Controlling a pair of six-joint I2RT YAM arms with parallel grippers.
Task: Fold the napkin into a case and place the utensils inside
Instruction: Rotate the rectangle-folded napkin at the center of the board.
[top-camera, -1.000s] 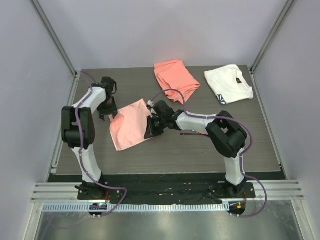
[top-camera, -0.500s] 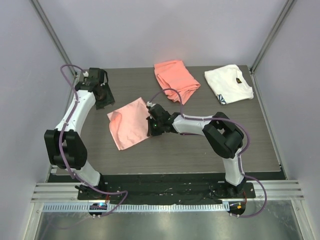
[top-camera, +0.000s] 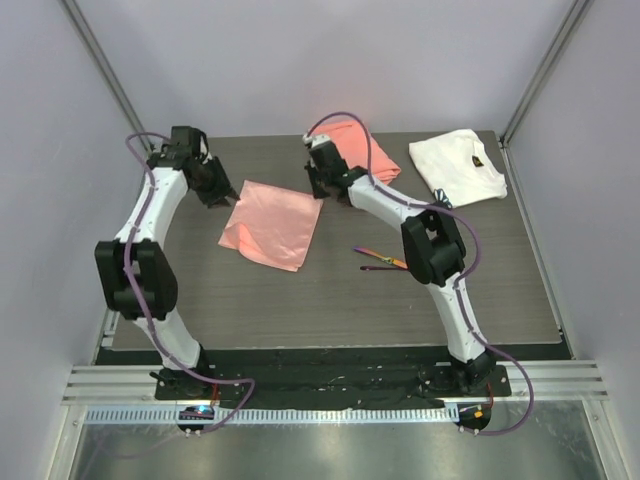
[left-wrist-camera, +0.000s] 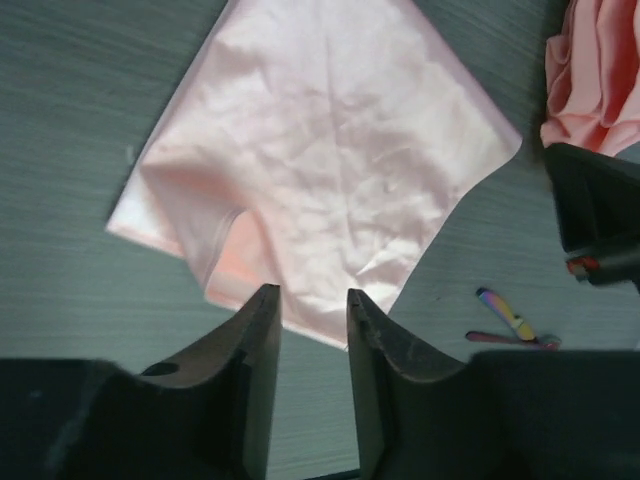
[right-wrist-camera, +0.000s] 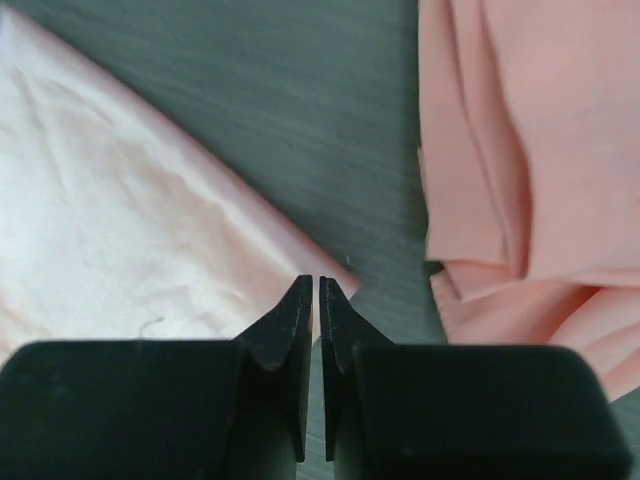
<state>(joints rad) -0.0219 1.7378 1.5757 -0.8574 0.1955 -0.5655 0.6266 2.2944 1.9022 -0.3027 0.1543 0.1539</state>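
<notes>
The napkin (top-camera: 272, 222) lies flat on the worktop (top-camera: 300, 290); left pincer (left-wrist-camera: 312, 295) released beside it, right pincer (right-wrist-camera: 316, 282) barely open at its corner.

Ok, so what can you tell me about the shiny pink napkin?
The napkin is a thin, glossy pale-pink square of cloth, lightly creased. It lies spread flat on the dark table, turned a little askew, with its near-left corner doubled over. The coral cloth and the utensils lie apart from it. The right gripper sits at its far-right corner; contact is unclear.
</notes>
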